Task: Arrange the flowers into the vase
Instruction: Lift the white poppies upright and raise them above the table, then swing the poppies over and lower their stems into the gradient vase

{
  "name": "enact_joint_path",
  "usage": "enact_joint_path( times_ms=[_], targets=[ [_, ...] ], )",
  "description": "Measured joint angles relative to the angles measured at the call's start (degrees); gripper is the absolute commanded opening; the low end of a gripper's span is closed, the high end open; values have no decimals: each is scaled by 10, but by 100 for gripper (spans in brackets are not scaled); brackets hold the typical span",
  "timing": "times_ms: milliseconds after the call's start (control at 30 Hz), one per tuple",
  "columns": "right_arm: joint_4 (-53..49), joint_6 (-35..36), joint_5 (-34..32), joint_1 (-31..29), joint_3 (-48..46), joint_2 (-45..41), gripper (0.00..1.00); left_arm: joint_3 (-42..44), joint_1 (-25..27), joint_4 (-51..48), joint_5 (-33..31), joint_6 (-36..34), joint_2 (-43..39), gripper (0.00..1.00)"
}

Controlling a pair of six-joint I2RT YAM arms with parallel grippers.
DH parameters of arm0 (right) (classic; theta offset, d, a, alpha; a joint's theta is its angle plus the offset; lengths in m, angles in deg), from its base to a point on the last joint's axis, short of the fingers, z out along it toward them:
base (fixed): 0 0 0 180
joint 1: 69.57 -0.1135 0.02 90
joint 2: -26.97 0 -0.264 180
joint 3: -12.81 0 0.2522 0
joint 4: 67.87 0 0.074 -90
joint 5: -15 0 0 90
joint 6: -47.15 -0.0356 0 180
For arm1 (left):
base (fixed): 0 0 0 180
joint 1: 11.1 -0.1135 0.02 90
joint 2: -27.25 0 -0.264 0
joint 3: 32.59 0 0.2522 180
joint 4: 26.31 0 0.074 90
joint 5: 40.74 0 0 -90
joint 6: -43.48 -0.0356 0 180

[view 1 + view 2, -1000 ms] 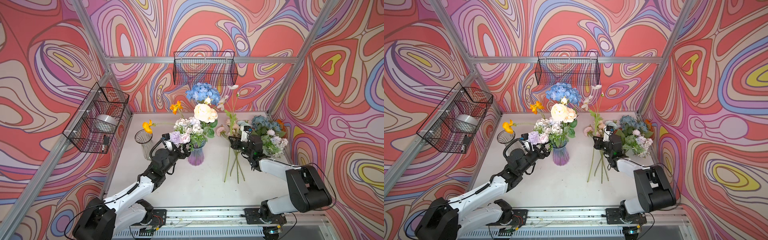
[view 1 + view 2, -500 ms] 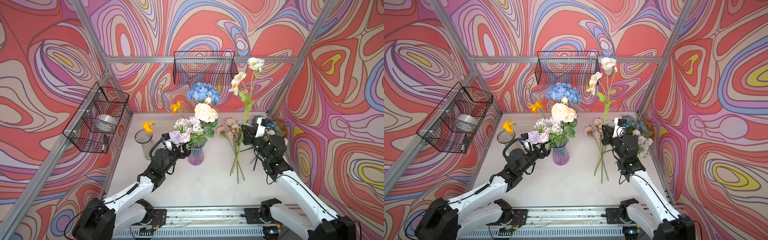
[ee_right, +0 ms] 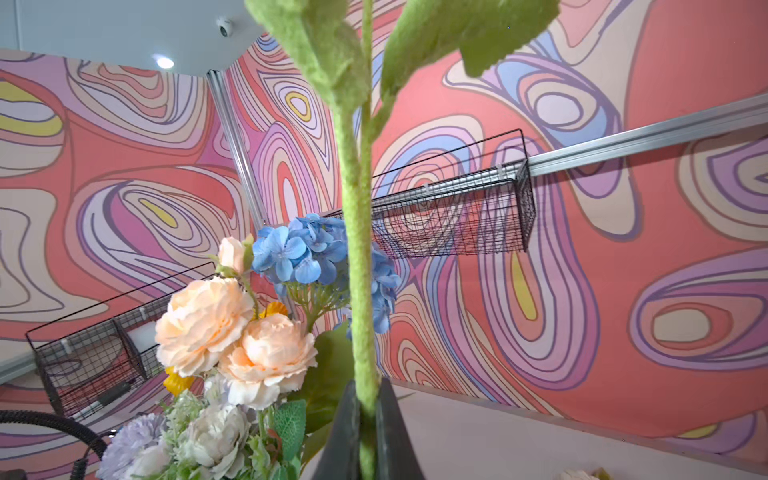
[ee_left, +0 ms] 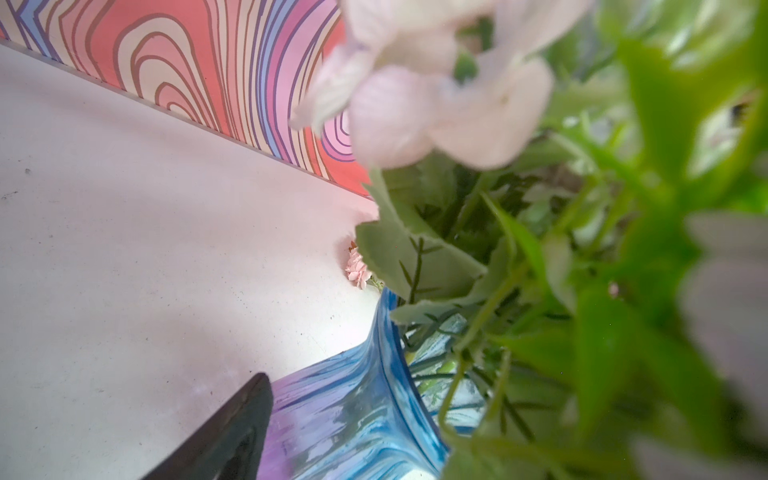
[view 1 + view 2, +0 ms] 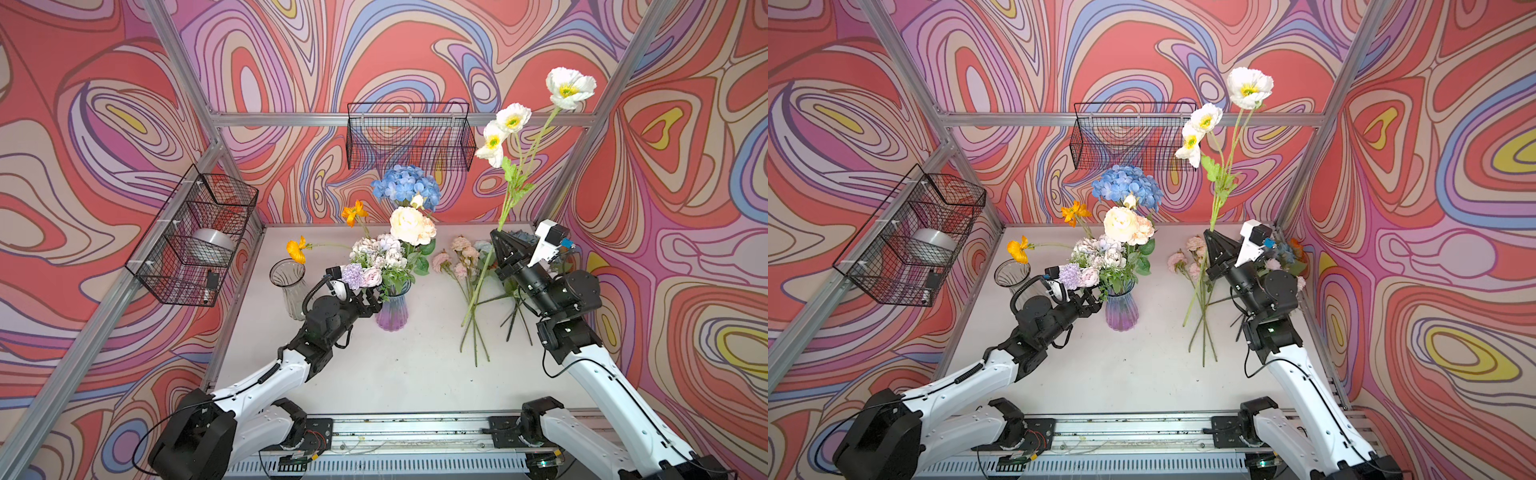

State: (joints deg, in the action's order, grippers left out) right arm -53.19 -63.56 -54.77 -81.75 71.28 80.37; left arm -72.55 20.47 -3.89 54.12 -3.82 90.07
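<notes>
**A:** The ribbed blue-to-purple glass vase [image 4: 353,415] is glossy and translucent, with streaks of colour running through the glass.

**B:** The clear fluted glass vase [image 5: 288,286] has the same shine, without the tint. The white tabletop [image 5: 395,374] is matt, faintly speckled and scuffed.

**A:** The fuzzy green poppy stem [image 3: 359,249] looks flocked, almost like felt, and so do its leaves.

**B:** The peach cloth roses [image 3: 208,324] are soft and matt, with thin layered petals.

**A:** The black wire-mesh baskets [image 5: 409,137] are thin coated metal. The silver frame rails [image 5: 291,119] look like aluminium with a satin finish.

**B:** The white robot arm shells [image 5: 266,384] are smooth plastic with a slight gloss.
</notes>
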Motion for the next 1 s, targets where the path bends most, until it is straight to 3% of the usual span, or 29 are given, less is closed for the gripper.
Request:
enact_joint_path(
  times_ms=[467,1000],
  targets=[
    [266,-5,9,-176,57,148,0,-3,0,0,2,0,2,89],
    [531,32,16,-192,78,289,0,-4,0,0,9,0,7,89]
  ],
)
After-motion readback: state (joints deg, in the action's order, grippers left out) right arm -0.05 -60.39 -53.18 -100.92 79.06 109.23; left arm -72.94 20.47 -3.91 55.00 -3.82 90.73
